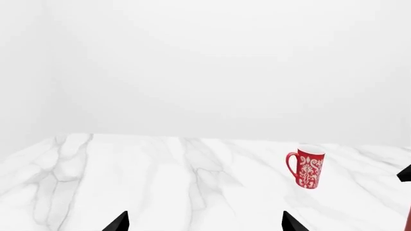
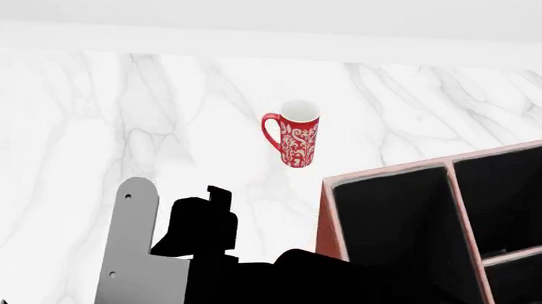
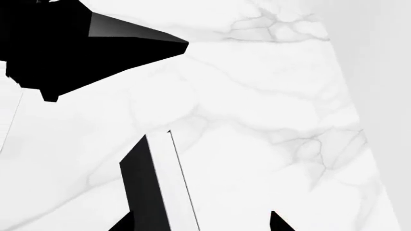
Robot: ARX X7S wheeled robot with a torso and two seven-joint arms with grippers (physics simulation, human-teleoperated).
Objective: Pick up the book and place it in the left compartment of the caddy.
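Right gripper [image 3: 199,224] first, operator: your wrist camera shows only its two dark fingertips at the frame's bottom edge, set wide apart. The book [image 3: 138,183] stands between them, a black cover with a white page edge. It is hard against the lower-left tip and clear of the lower-right one, so it isn't pinched. It rests on the marble table [image 3: 270,120]. A black angular shape [image 3: 57,43] fills that frame's upper left; you can't tell which part it is.

Left gripper [image 1: 204,224]: tips wide, nothing between them, over bare marble. The red patterned mug [image 1: 308,166] stands upright at its right of centre.

Head view: the caddy [image 2: 327,215] sits at lower right, and its left compartment [image 2: 386,223] holds nothing. The mug is above-left of the caddy, apart from it. Black arm parts and a grey plate [image 2: 132,242] crowd the lower left. You can't pick out the book here.
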